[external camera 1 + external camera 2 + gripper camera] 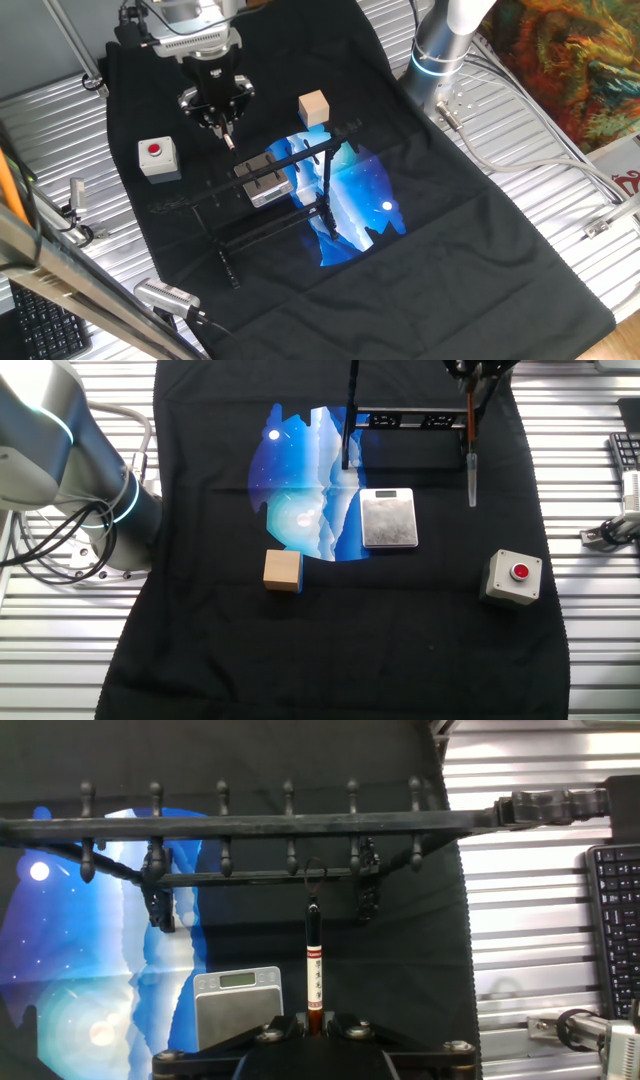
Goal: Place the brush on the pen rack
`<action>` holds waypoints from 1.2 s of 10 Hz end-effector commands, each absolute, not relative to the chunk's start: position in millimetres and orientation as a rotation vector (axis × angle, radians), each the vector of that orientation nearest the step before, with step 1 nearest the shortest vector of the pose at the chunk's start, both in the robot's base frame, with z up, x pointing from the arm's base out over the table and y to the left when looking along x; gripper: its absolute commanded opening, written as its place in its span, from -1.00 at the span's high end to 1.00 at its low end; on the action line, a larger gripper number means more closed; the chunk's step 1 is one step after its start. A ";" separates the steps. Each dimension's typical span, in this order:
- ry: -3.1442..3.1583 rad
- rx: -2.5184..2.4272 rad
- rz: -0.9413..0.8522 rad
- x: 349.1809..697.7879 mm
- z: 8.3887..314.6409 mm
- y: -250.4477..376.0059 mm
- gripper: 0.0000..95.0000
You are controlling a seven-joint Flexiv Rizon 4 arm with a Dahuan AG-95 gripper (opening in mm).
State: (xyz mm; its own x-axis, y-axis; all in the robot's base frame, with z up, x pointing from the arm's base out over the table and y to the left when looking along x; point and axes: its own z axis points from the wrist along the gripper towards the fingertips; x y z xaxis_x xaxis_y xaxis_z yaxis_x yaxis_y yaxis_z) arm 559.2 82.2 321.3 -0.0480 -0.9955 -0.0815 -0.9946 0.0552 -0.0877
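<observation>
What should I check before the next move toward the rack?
1. Grip: gripper closed on the brush. Ok.
2. Aim: in the hand view the brush points at the pen rack, between two pegs. Ok.
3. Brush's far end hooked on a rack bar: cannot tell.
4. Grey scale sits left of the brush, apart from it. Ok.
5. Wooden cube and button box lie away from the rack. Ok.

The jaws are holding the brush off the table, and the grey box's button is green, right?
Not green: the button on the grey box is red, per the other fixed view. The jaws do hold the brush off the table.
</observation>
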 end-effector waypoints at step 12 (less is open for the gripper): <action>2.220 -2.016 -0.041 551.7 315.4 87.8 1.00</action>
